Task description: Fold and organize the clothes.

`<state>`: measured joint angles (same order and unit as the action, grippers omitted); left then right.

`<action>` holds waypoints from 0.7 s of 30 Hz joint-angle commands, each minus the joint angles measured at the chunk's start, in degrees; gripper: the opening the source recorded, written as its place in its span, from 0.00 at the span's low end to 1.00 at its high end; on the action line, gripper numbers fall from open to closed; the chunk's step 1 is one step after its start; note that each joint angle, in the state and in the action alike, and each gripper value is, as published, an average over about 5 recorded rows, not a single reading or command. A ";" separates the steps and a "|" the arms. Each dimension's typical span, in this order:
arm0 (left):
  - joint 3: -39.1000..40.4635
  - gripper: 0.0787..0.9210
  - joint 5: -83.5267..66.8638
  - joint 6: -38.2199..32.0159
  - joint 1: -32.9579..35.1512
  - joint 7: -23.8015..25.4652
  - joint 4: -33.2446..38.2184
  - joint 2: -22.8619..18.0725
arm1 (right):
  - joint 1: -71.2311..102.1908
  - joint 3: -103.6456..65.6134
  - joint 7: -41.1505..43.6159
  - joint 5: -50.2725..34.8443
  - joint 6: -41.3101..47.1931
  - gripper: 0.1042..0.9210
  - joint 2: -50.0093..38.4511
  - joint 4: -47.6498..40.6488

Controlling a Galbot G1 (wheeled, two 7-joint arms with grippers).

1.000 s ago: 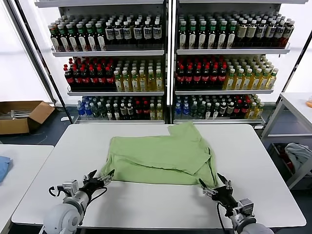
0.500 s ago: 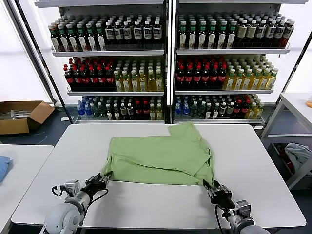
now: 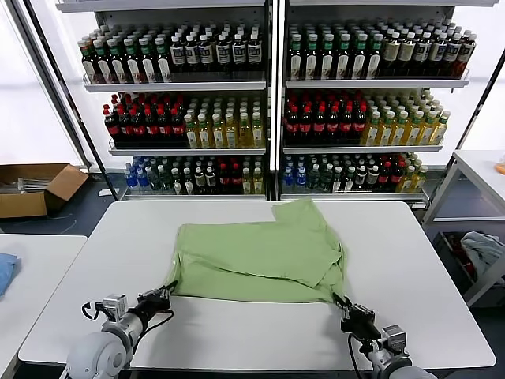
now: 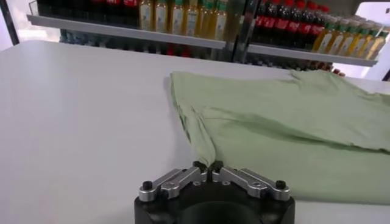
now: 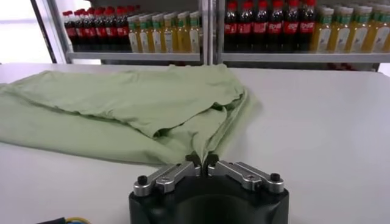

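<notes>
The left arm (image 3: 99, 353) is a rounded light-grey shell at the near left; it narrows to a black wrist with a small silvery block on top and thin black cables looping beside it. The left gripper (image 4: 208, 167) has a black rounded body; two silver-grey linkage bars carry dark screws at their outer ends. The right gripper (image 5: 202, 159) is built alike; a yellow-and-blue cable shows beside its black body.

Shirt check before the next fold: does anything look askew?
Yes. The shirt lies unevenly: an upper layer sits diagonally, one part sticking out toward the shelves. Left gripper and right gripper pinch its near corners.
</notes>
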<state>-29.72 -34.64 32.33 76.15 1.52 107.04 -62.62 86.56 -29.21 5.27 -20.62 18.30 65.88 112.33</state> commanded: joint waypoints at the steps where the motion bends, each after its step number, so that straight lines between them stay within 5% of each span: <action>1: -2.52 0.02 0.28 0.70 9.38 -0.82 8.66 0.72 | 6.93 -1.57 -0.13 -0.18 0.17 0.04 -0.36 6.44; 21: -11.45 0.02 7.26 0.74 29.96 -1.71 21.27 -2.71 | 27.30 -7.38 2.79 4.84 -3.22 0.04 1.54 17.01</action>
<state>-37.42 -30.79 32.98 95.93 0.06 122.29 -63.98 107.08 -35.09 7.49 -17.39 15.90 67.19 125.98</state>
